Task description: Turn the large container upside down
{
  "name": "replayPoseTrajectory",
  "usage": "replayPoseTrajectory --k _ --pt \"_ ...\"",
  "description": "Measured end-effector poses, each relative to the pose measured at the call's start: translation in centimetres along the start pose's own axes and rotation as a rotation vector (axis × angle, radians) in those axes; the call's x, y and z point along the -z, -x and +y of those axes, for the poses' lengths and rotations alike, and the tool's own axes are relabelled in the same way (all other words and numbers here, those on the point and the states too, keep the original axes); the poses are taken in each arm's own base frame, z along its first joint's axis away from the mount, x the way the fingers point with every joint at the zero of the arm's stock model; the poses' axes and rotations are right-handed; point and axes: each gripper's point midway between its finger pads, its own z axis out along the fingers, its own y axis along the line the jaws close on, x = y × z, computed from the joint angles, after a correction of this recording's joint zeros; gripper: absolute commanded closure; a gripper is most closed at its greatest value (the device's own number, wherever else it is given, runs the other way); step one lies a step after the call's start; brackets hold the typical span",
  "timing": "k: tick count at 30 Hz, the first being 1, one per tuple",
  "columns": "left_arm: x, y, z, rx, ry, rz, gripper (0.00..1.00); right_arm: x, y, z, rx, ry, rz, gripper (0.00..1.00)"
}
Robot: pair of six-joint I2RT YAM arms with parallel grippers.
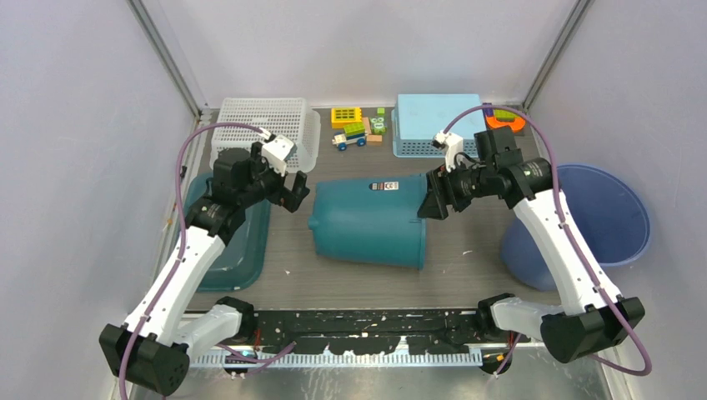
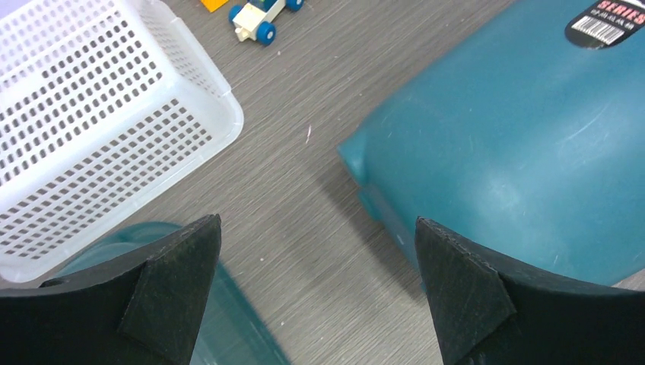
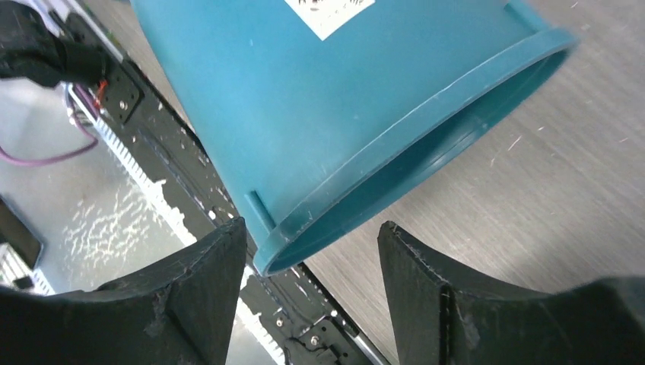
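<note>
Both the left gripper (image 1: pixel 296 194) and right gripper (image 1: pixel 432 205) stand open, empty. Push the sideways container (image 1: pixel 367 221) off-centre and it may roll across the tabletop (image 1: pixel 467 268).

Teal all over on the large container (image 1: pixel 371 221), and there's a black-and-white barcode label (image 1: pixel 385 186) on its side. Grey wood-grain tabletop (image 1: pixel 358 279) under it. At the back, a white basket (image 1: pixel 263 125) with a grid of holes, then a pale blue basket (image 1: pixel 438 121). The toy car (image 2: pixel 258 19) is white with blue wheels. Blue bucket (image 1: pixel 617 217), dark teal tub (image 1: pixel 246 242). Left claw (image 2: pixel 317 222) and right claw (image 3: pixel 312 226) are both black, and the cables (image 1: pixel 179 192) are purple.
</note>
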Motion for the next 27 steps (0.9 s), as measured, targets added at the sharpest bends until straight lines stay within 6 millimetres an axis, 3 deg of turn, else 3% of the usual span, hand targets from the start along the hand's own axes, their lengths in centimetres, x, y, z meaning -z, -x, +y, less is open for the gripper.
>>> replayPoseTrajectory --k 6,11,20,27 --pt "-1.4 0.0 -1.0 0.044 -0.064 -0.013 0.00 2.1 2.9 0.1 -0.013 -0.085 -0.117 0.30" --pt "-2.1 -1.4 -2.2 0.075 -0.120 -0.004 0.00 1.2 4.3 -1.5 -0.089 -0.136 -0.131 0.36" --pt "-2.6 -2.7 -3.9 0.096 -0.190 0.012 0.00 -2.1 4.8 -4.7 -0.210 -0.191 -0.099 0.62" --pt "-2.6 -2.6 -4.2 0.092 -0.204 0.005 0.00 -2.3 5.5 -5.0 -0.234 -0.201 -0.115 0.82"
